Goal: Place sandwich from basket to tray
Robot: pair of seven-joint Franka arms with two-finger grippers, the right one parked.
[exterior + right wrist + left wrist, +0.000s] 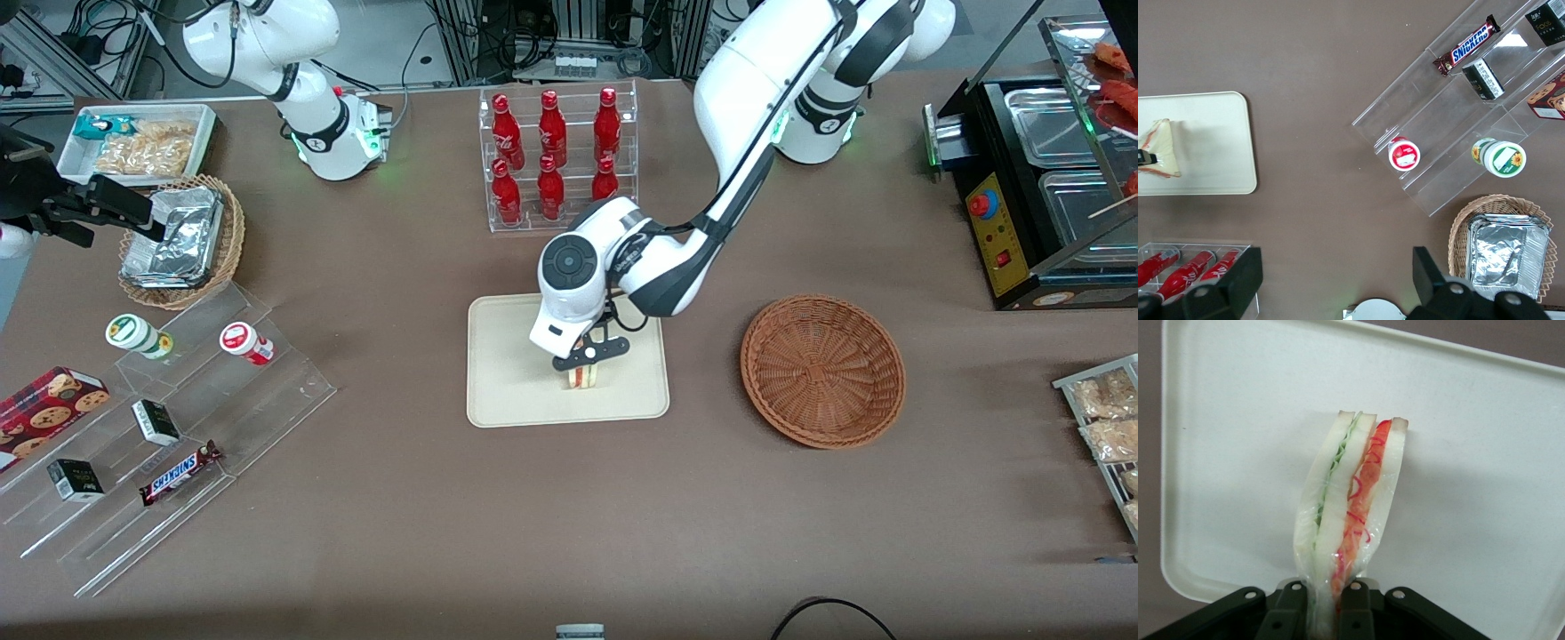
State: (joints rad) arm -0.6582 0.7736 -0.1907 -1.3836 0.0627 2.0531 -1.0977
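Observation:
The sandwich (1351,507), a wrapped white wedge with green and red filling, is pinched at one corner by my left gripper (1325,613), whose fingers are shut on it. In the front view the gripper (589,360) holds the sandwich (583,377) down over the cream tray (507,373), in the tray part nearer the front camera; touching or just above, I cannot tell. From the right wrist view the sandwich (1161,148) shows over the tray (1211,143). The reddish-brown basket (823,370) sits empty beside the tray, toward the working arm's end.
A clear rack of red bottles (556,156) stands farther from the front camera than the tray. Acrylic steps with snacks (160,427), a tan basket of foil packs (182,240) and a white bin (138,142) lie toward the parked arm's end. A black food warmer (1040,178) stands beside the working arm.

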